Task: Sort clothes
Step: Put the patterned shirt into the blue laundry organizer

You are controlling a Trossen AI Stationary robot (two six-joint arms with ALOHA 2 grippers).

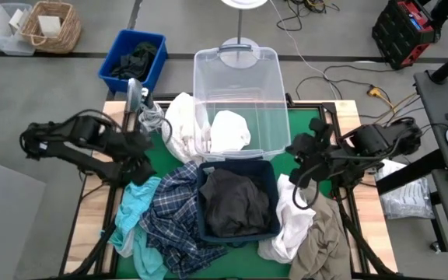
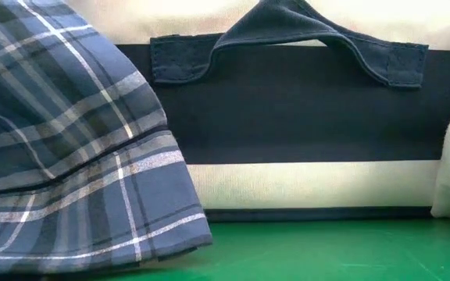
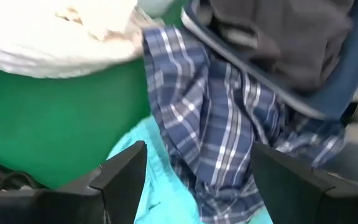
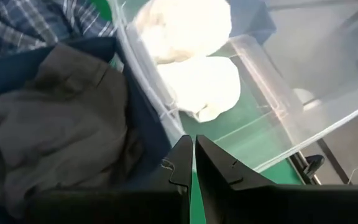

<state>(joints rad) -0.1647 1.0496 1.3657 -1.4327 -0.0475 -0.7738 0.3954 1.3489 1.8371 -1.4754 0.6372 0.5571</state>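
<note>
A navy-and-white plaid garment (image 1: 169, 214) lies against the outside of the left wall of the navy fabric box (image 1: 273, 225), in which a black garment (image 1: 236, 204) lies. Beside the plaid lies a teal garment (image 1: 134, 210). One white garment (image 1: 230, 131) is in the clear bin (image 1: 278, 85), another (image 1: 181, 124) lies against its left side. A third white one (image 1: 294, 218) and a khaki one (image 1: 317, 245) lie right of the box. My left gripper (image 3: 197, 180) is open above the plaid (image 3: 216, 124) and the teal (image 3: 154, 180). My right gripper (image 4: 193, 163) is shut and holds nothing, between box and bin.
A blue crate (image 1: 132, 58) with dark items stands beyond the table's far left corner, and a wicker basket (image 1: 50, 25) farther left. Cables and a red toolbox (image 1: 403, 31) lie on the floor behind. Bare green mat (image 1: 309, 128) shows right of the bin.
</note>
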